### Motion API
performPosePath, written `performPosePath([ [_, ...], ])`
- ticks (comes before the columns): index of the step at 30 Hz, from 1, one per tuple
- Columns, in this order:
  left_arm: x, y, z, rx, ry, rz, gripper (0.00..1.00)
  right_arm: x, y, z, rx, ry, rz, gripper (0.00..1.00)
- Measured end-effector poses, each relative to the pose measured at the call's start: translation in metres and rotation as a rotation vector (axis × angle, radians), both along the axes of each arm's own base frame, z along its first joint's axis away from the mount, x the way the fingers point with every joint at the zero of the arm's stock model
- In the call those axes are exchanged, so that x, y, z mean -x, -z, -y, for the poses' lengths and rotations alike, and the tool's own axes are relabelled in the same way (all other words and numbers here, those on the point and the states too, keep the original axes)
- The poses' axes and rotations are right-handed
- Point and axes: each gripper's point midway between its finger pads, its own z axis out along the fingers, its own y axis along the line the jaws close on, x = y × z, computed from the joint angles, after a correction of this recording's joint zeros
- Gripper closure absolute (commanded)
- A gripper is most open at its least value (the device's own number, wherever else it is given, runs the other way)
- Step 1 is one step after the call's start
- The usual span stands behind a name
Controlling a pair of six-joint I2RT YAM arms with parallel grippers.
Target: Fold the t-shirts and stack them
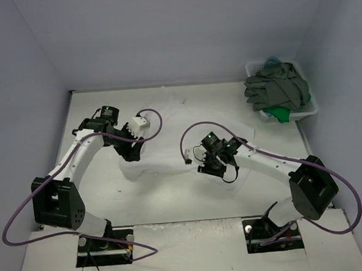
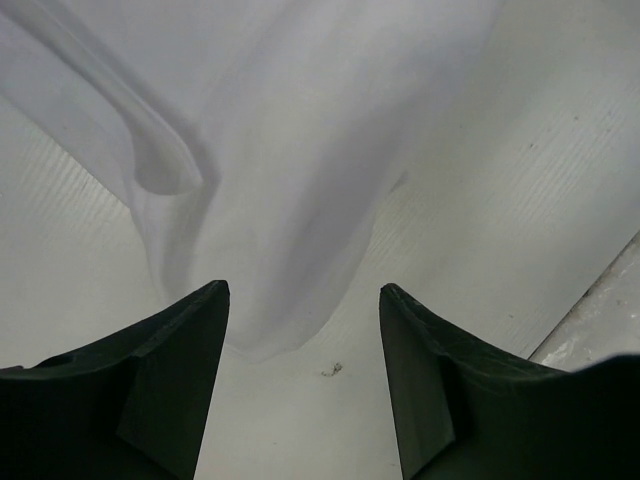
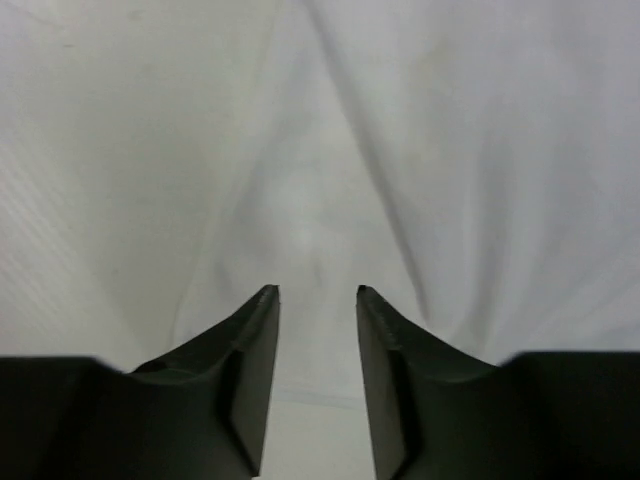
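Note:
A white t-shirt point(image 1: 174, 130) lies rumpled across the middle of the white table. My left gripper point(image 1: 133, 152) hangs open over its left edge. In the left wrist view a rounded fold of the white t-shirt point(image 2: 290, 150) reaches down between the spread fingertips of the left gripper point(image 2: 304, 290) without touching either. My right gripper point(image 1: 210, 167) is low over the shirt's right part. In the right wrist view the right gripper point(image 3: 318, 290) has its jaws apart with a narrower gap, white t-shirt point(image 3: 330, 180) under them and a hem line between the fingers.
A white lattice basket point(image 1: 311, 106) stands at the back right corner. It holds a dark grey t-shirt point(image 1: 276, 88), with green cloth point(image 1: 280, 113) below it and a bit of teal cloth point(image 1: 272, 61) behind. Grey walls close in the table.

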Motion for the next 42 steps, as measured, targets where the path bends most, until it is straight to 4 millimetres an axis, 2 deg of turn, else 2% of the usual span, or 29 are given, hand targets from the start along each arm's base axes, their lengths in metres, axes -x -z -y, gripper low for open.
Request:
performPosePath([
  [2, -0.001, 0.006, 0.000, -0.021, 0.011, 0.007, 0.46, 0.017, 0.007, -0.009, 0.010, -0.042, -0.026, 0.81],
  [5, -0.016, 0.018, -0.002, -0.051, 0.001, 0.016, 0.48, 0.030, 0.016, -0.006, 0.031, -0.044, -0.063, 0.90],
  [9, -0.052, 0.035, -0.002, -0.084, -0.021, 0.024, 0.50, 0.036, 0.023, 0.000, 0.046, -0.023, -0.089, 0.93],
  [14, -0.108, 0.047, 0.007, -0.090, -0.044, 0.054, 0.53, 0.038, 0.024, 0.002, 0.049, -0.018, -0.095, 0.93],
  [17, -0.132, 0.057, 0.014, -0.087, -0.052, 0.061, 0.55, 0.041, 0.028, 0.004, 0.057, -0.018, -0.104, 0.93],
  [19, -0.137, 0.068, 0.018, -0.092, -0.049, 0.050, 0.55, 0.043, 0.030, 0.008, 0.064, -0.015, -0.112, 0.93],
  [25, -0.136, 0.101, 0.028, -0.117, -0.028, 0.003, 0.58, 0.045, 0.036, 0.011, 0.082, -0.020, -0.132, 0.98],
  [31, -0.145, 0.101, 0.033, -0.101, -0.039, 0.038, 0.63, 0.045, 0.050, 0.017, 0.116, -0.014, -0.182, 1.00],
  [37, -0.151, 0.101, 0.034, -0.097, -0.044, 0.056, 0.66, 0.043, 0.050, 0.014, 0.110, -0.019, -0.180, 1.00],
  [42, -0.159, 0.112, 0.035, -0.100, -0.048, 0.066, 0.68, 0.043, 0.050, 0.014, 0.109, -0.020, -0.180, 1.00],
])
